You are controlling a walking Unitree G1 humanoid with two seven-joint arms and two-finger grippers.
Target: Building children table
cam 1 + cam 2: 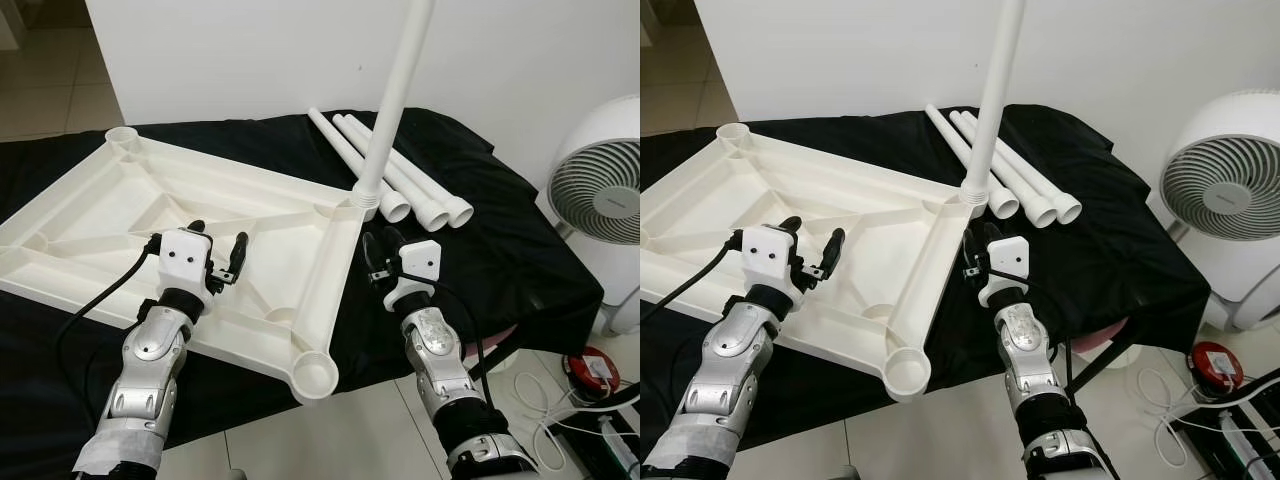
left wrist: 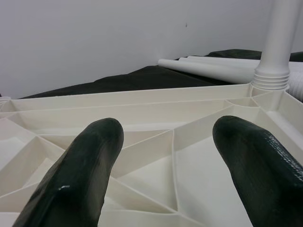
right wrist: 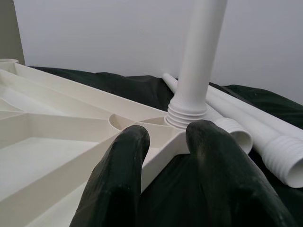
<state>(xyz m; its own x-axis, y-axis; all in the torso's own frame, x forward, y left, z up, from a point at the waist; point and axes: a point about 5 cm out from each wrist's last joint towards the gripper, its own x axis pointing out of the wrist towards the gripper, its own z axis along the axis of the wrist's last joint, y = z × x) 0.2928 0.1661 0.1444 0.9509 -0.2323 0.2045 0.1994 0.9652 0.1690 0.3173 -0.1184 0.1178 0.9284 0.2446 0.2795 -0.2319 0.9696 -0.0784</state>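
The upturned tabletop (image 1: 150, 215) and its legs (image 1: 400, 180) look like smooth white plastic — faintly glossy. Beneath lies matt black cloth (image 1: 480, 240), creased. The left gripper's fingers (image 2: 80, 179) — glossy black, rubbery.

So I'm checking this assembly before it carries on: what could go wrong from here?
The standing leg leans and its threads still show above the corner socket, so it may be only partly seated and could topple if nudged.
The right gripper is close by that corner and could knock it.
The tabletop overhangs the black-covered surface at its near corner; pressure from the left gripper might tip it.
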